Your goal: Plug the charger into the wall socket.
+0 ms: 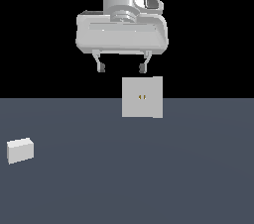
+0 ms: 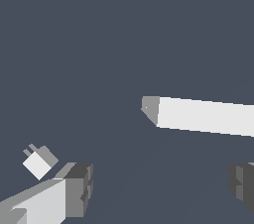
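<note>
Above the wall socket (image 1: 142, 97) we see our gripper (image 1: 122, 67) hanging with its fingers (image 1: 101, 66) spread apart and nothing between them. The socket stands upright on the dark floor (image 1: 149, 168), two small gold holes at its centre. The charger (image 1: 20, 150) lies well apart from the socket, toward the exterior view's left and nearer that camera.
</note>
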You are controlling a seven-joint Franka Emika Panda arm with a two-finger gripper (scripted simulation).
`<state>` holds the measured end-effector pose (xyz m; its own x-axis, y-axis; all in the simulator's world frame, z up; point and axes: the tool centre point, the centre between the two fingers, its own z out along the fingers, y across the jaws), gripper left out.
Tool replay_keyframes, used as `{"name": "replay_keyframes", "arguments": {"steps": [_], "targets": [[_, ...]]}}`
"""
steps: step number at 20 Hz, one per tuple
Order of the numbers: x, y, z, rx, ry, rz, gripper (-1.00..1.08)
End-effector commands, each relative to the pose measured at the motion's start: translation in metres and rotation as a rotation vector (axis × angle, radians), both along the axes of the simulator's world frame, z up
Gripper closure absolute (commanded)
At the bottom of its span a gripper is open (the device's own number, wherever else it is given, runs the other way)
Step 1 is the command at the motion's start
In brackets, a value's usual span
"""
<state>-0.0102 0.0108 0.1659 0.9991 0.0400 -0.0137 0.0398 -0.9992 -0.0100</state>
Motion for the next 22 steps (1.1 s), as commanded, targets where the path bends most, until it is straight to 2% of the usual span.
{"name": "replay_keyframes", "arguments": {"steps": [1,6,11,17,22], "targets": [[0.0,0.0,0.0,0.0,0.0,0.0,-0.92],[-0.001,0.006,-0.003,0.002,-0.006,0.025,-0.92],[-0.003,0.024,-0.013,0.01,-0.025,0.099,-0.92],[-0.012,0.06,-0.033,0.025,-0.064,0.251,-0.92],[-0.028,0.1,-0.055,0.043,-0.107,0.423,-0.92]]}}
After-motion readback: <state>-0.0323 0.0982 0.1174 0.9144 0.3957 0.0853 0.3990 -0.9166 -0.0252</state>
